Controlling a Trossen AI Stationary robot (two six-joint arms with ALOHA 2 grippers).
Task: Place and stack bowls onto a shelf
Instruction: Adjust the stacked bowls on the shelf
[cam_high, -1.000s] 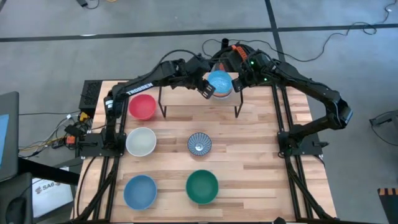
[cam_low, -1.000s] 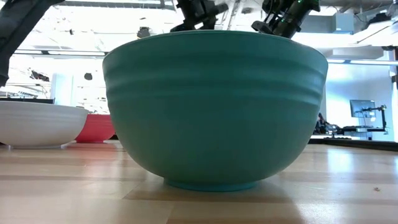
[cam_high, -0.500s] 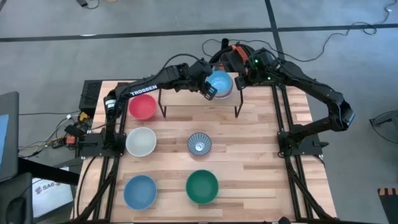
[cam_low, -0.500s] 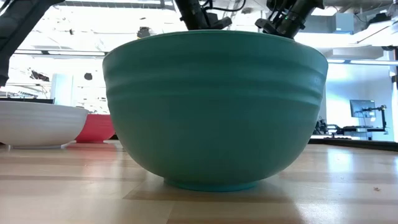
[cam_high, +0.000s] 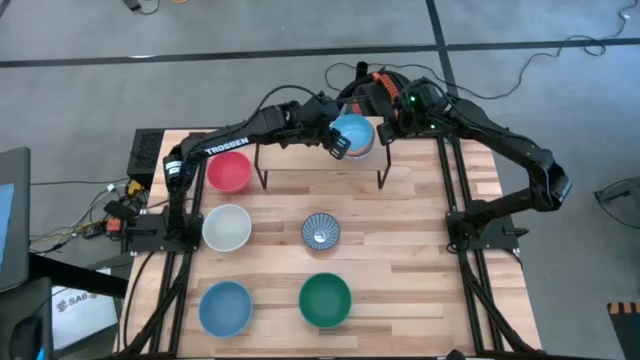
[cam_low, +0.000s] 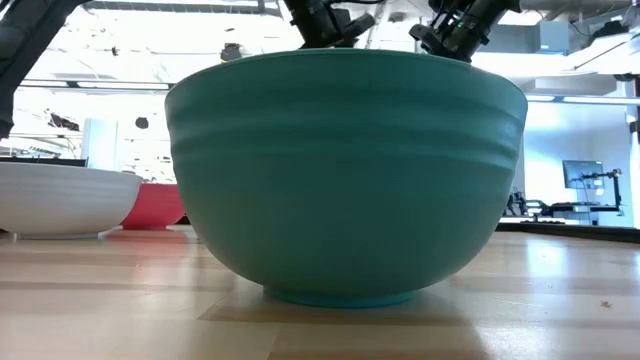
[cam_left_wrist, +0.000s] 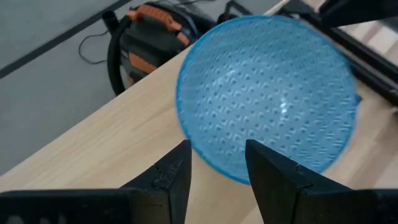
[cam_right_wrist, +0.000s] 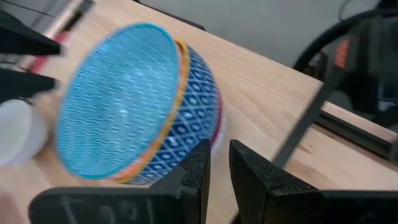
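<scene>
On the shelf (cam_high: 300, 152), far centre: light blue bowl (cam_high: 351, 134) tops the stack | left gripper (cam_high: 334, 142) spread at its rim, holding nothing | right gripper (cam_high: 384, 131) empty, fingers parted, just beside | advice: withdraw straight, without nudging stack.

Light blue bowl (cam_high: 352, 133) with fine dotted texture, atop stack; beneath, orange rim, blue-white diamond pattern. Red bowl (cam_high: 229, 171), white bowl (cam_high: 227, 228), blue-white striped bowl (cam_high: 321, 231), green bowl (cam_high: 325, 300), plain light blue bowl (cam_high: 225, 308).
</scene>
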